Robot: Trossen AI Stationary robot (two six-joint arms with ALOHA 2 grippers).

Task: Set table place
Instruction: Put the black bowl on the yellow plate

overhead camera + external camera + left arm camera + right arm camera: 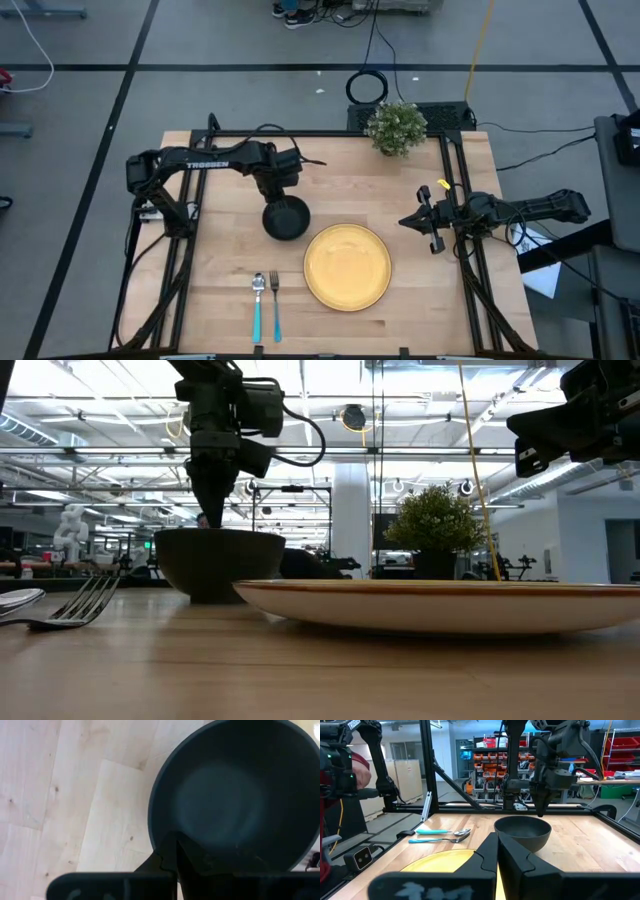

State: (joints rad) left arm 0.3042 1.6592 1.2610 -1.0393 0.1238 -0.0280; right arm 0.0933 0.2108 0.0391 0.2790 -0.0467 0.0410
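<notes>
The left gripper [277,193] is pinching the far rim of the black bowl [286,218], which is resting on the table [420,290] beside the yellow plate [347,266]. Bowl placement appears in hand; next, releasing and lifting clear. The right gripper [422,222], fingers together, is waiting at the right rail.

Two dark, matte-black arms here. The left arm [215,160] carries white TROSSEN lettering along its long link, with a black cable looping off the wrist. The right arm [520,210] shows a small yellow tag by its blocky, angular wrist.

A robotics lab or workshop: parts shelves [490,755], exposed ceiling trusses [100,455], floor cables [375,45].
</notes>
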